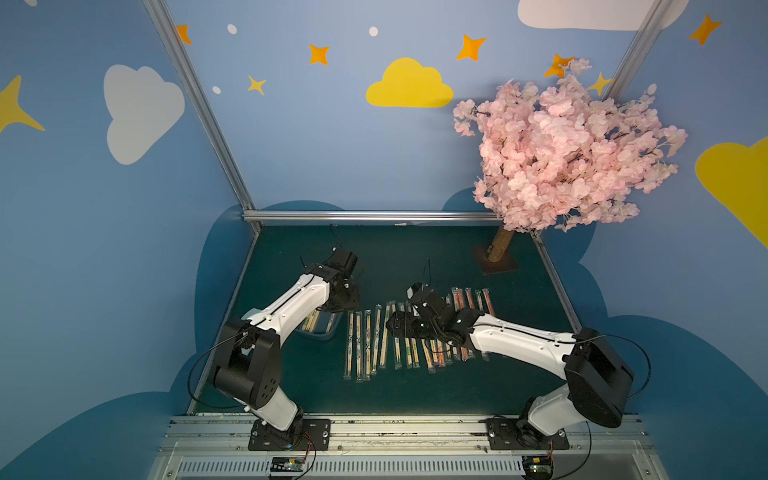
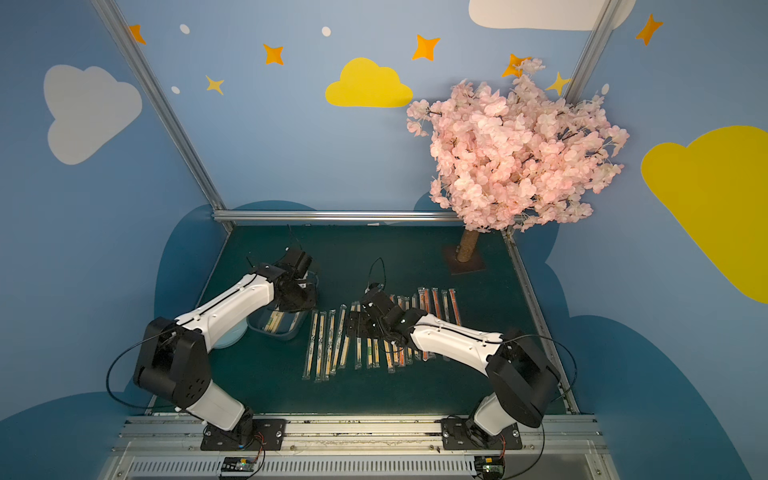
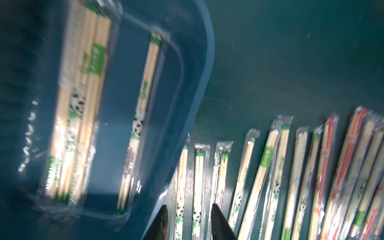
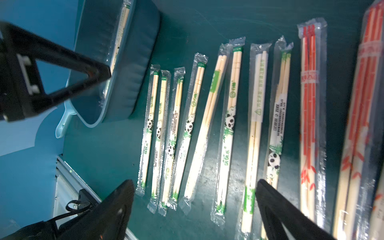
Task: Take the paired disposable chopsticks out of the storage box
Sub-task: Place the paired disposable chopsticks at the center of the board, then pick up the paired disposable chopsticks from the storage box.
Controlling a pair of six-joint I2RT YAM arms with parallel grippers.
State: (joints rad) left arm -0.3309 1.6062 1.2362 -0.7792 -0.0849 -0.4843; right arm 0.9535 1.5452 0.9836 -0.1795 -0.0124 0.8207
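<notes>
Across the green surface [image 1: 415, 395] most chopsticks [image 4: 229, 116] lie rowed beside the box [image 3: 209, 62], a few left inside, our left tool [image 3: 189, 205] hangs part open and empty, our right tool [image 4: 194, 180] wide and empty, and we fear slick sleeves slipping or the light box skidding.

Top views overlook the whole table [image 1: 415, 257] — wrist views, close, share the chopsticks [image 4: 230, 116].

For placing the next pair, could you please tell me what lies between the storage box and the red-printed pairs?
A row of green-printed pairs, lying on the mat; the right wrist view shows it.
</notes>
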